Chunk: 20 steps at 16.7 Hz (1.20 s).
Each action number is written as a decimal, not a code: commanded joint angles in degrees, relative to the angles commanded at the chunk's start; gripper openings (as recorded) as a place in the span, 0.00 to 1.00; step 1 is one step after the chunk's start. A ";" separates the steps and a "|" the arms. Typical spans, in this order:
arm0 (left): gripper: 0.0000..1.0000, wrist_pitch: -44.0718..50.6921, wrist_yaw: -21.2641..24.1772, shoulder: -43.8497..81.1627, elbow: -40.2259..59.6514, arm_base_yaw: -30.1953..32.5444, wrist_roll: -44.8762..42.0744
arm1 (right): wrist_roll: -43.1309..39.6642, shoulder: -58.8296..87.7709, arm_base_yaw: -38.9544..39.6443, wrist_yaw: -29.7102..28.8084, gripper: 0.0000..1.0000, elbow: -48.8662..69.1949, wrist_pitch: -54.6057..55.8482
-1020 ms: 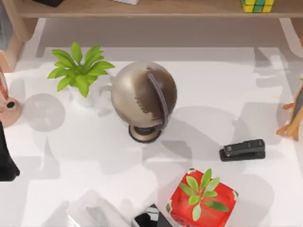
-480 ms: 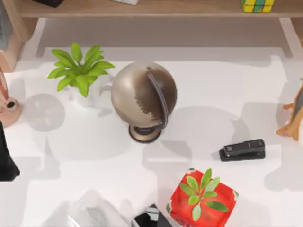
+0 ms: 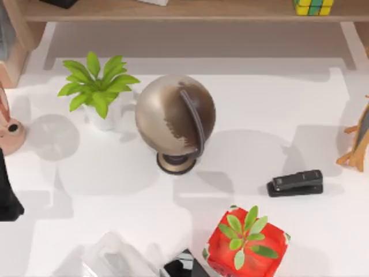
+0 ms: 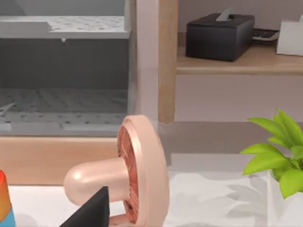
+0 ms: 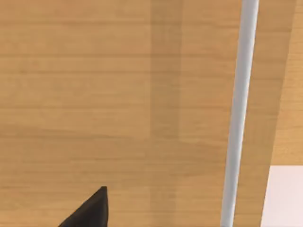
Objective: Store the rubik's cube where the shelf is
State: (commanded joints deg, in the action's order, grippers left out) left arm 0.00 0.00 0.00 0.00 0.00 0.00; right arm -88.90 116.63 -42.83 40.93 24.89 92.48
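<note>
Top view, rubik's cube [image 3: 313, 7]: rests on the shelf [image 3: 190, 11], toward its right end.
Globe [image 3: 175, 116]: mid-table, well apart from the cube.
Stapler [image 3: 295, 183]: right of the globe.
Writing: none readable.
Left arm [image 3: 8, 196]: at the table's left edge.
Jaws: spread cannot be told for either gripper.

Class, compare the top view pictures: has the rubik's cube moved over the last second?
No. The rubik's cube sits at the same spot on the shelf, equally far from the stapler below it.
</note>
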 joint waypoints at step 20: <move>1.00 0.00 0.00 0.00 0.00 0.00 0.00 | -0.07 1.44 3.36 -3.38 0.47 4.51 -3.16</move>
State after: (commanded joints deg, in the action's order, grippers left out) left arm 0.00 0.00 0.00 0.00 0.00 0.00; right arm -88.97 118.07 -39.47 37.55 29.40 89.32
